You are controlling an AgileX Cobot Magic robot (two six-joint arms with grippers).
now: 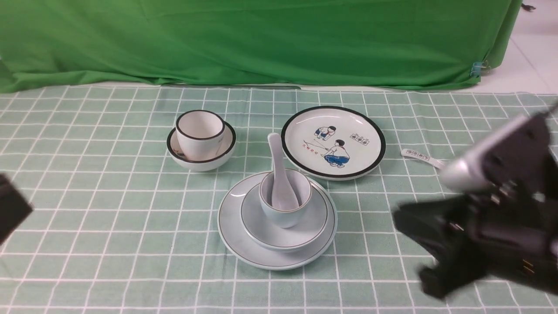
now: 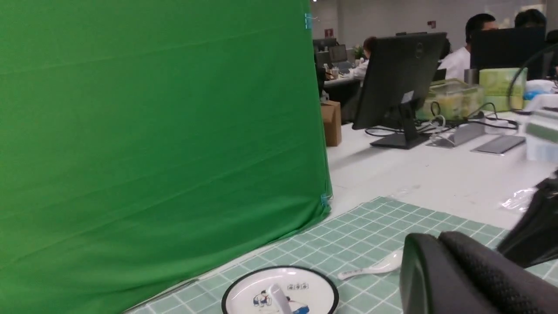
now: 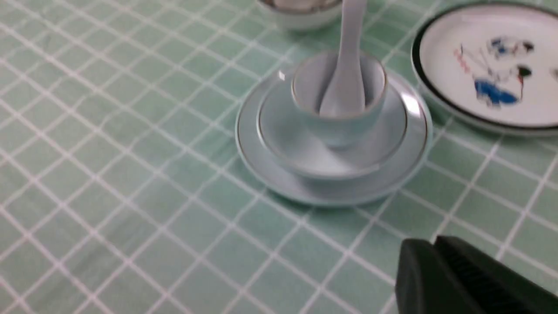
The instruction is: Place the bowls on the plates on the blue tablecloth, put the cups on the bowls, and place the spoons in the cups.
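Right hand [image 3: 435,246] clenched on nothing (blurred in front view), printed spoon [image 1: 422,156] lying beyond it beside cartoon plate [image 1: 333,141].

An open office: monitors [image 2: 399,78] on desks [image 2: 436,174], seated workers [image 2: 457,61], a green backdrop cloth [image 2: 152,131].

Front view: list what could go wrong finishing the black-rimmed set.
The cream black-rimmed bowl sits on the checked cloth with the cream black-rimmed cup inside; carried to the white black-rimmed cartoon plate together, the cup may tip.
The plain white spoon stands tall in the pale blue cup between them and could be knocked.
The printed white spoon lies flat, hard to pinch.
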